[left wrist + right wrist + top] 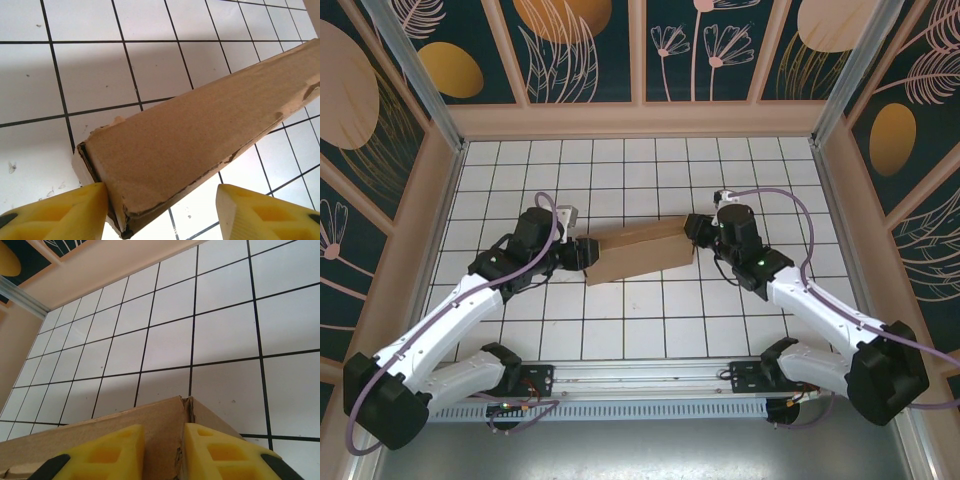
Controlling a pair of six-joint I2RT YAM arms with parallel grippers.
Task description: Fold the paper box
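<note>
Top view: arm housings (535,235) are hiding both fingertip pairs. Box (638,250) is lying mid-table (620,330), a long flat brown sleeve, matte, with frayed edges. Left gripper (162,202) is standing apart around 1 end, with 1 yellow finger (75,210) touching it. Right gripper (164,442) is part open at the other corner.
</note>
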